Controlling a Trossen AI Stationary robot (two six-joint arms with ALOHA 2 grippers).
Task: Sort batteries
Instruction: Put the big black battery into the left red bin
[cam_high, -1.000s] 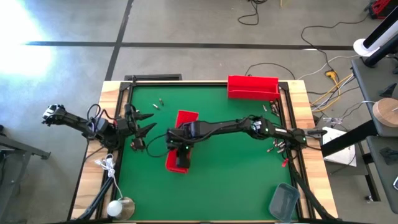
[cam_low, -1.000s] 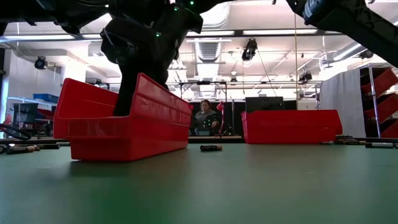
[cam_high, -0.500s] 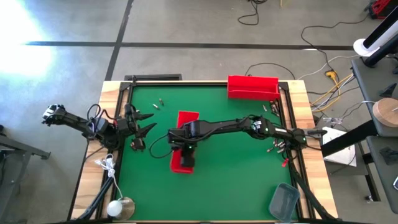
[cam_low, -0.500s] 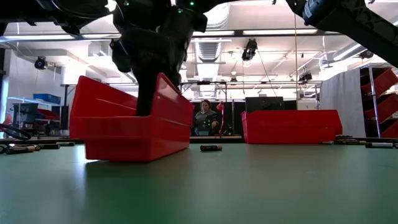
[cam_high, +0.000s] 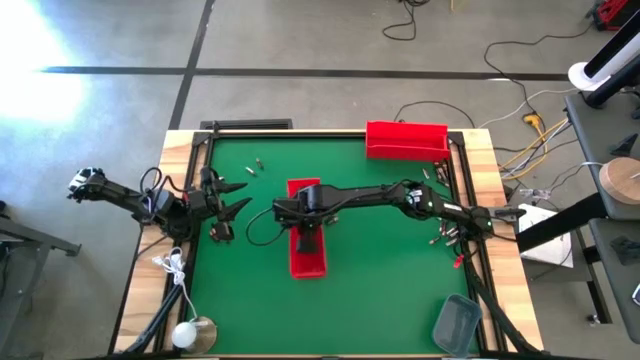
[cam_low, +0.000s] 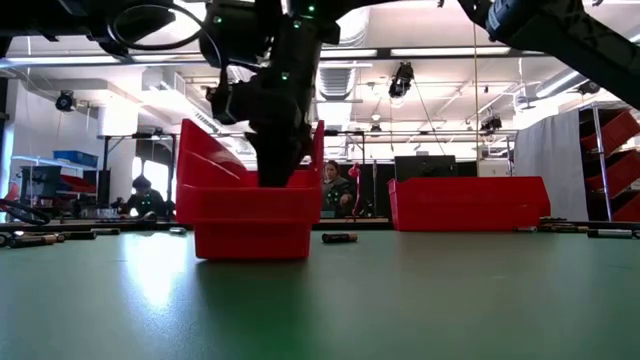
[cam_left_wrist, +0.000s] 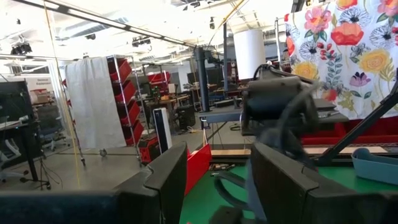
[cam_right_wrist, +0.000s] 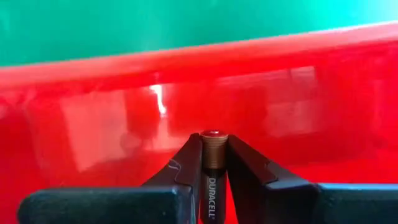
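A long red bin (cam_high: 307, 243) lies lengthwise on the green mat in the middle of the table; the low view shows its end wall (cam_low: 250, 215). My right gripper (cam_high: 308, 222) reaches down into it and is shut on a dark battery with a copper end (cam_right_wrist: 211, 149). My left gripper (cam_high: 230, 196) waits open at the table's left edge, with nothing between its fingers (cam_left_wrist: 217, 168). Loose batteries lie at the far left (cam_high: 258, 163) and along the right edge (cam_high: 441, 176). Several batteries show on the mat in the low view. My right gripper pinches the battery's dark body (cam_right_wrist: 210, 177) between its two fingers. The battery lies along the fingers, and its copper end (cam_right_wrist: 212, 138) sticks out past their tips toward the bin's red inner surface. The fingers slant down from above into the bin. Whether battery or fingers touch the bin, I cannot tell.
A second red bin (cam_high: 405, 140) stands at the far right of the mat. A grey tray (cam_high: 455, 322) sits at the near right corner. More batteries (cam_high: 447, 236) lie by the right frame. A wooden border rings the mat, and people show in the room beyond the table.
My right gripper, down inside the bin, has gone a little toward the table's right edge and turned at the wrist. The red bin has swung about on the mat: its near end slid toward the right while its far end stayed, and it now lies straight from far to near.
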